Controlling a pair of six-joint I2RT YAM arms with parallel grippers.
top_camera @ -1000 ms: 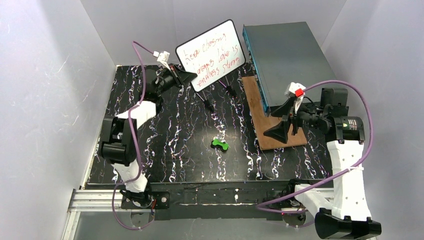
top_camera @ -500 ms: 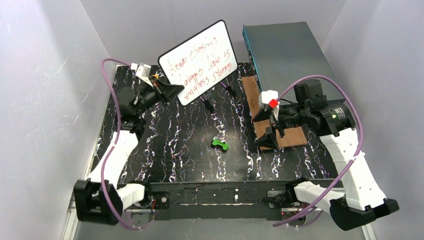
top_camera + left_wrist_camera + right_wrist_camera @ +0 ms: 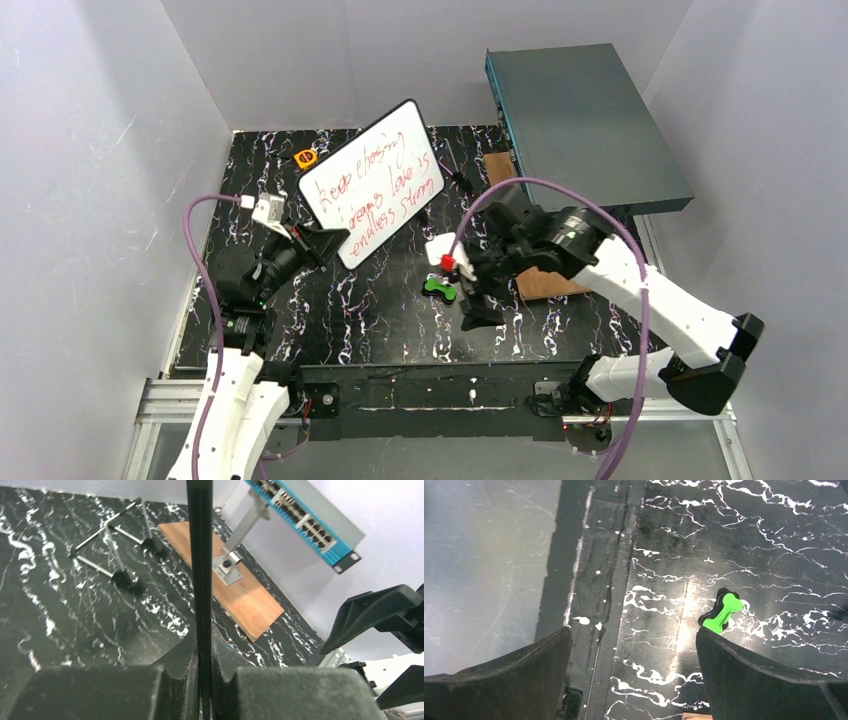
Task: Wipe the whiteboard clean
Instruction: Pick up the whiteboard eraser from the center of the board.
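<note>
Glossy marble-patterned tabletop (image 3: pixel 749 540) carries a matt wooden board (image 3: pixel 235 590); the whiteboard (image 3: pixel 375 185) looks smooth.

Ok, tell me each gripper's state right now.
Left gripper: closed on the whiteboard edge, holding it.
Right gripper: open, holding nothing.

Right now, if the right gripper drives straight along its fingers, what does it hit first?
Probably the black white-veined tabletop: the open right gripper points down at bare surface. The small green bone-shaped piece lies off-centre, beside one finger; depth unclear.
</note>
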